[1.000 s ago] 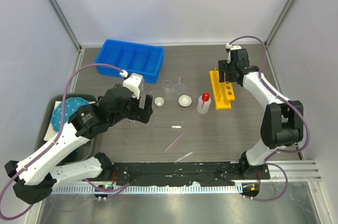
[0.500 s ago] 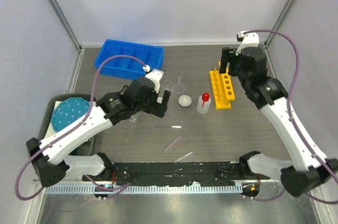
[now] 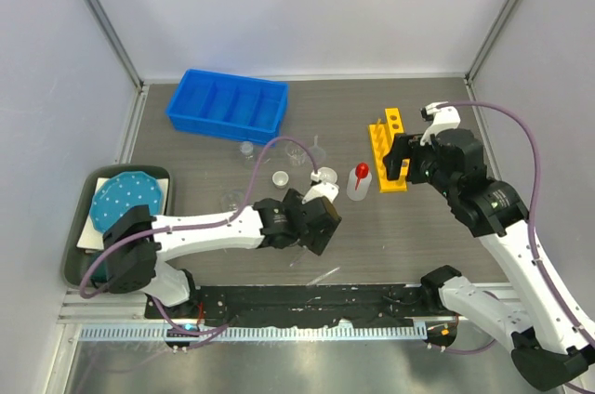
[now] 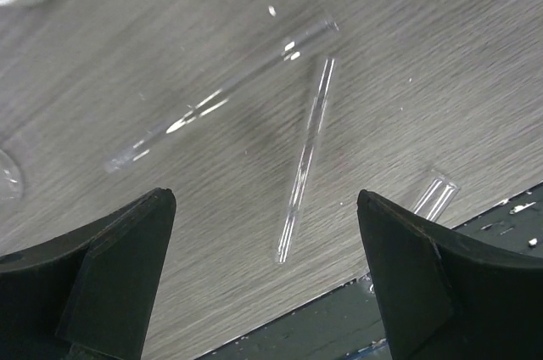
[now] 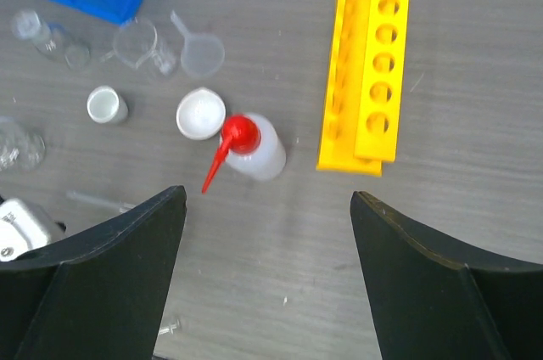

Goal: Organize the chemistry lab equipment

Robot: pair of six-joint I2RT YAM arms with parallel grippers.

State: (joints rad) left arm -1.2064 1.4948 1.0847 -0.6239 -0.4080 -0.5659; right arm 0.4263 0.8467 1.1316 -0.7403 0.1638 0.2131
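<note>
My left gripper [image 4: 265,199] hangs with jaws wide apart over a thin clear tube [image 4: 307,156]. It lies flat by the near edge of the table [image 4: 441,46], beside a longer tube [image 4: 221,97]. I should straddle its middle crosswise and squeeze gently, since it looks glassy, slim and likely to roll. My right gripper [image 5: 267,195] gapes empty near the yellow rack [image 5: 373,63].

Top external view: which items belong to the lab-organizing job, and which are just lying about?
Job: yellow rack, red-capped squeeze bottle, white dish, small white cup, beaker, funnel, vial, thin tubes.

Lying about: teal dotted plate, dark tray holding it, blue divided tray (possibly the destination).
</note>
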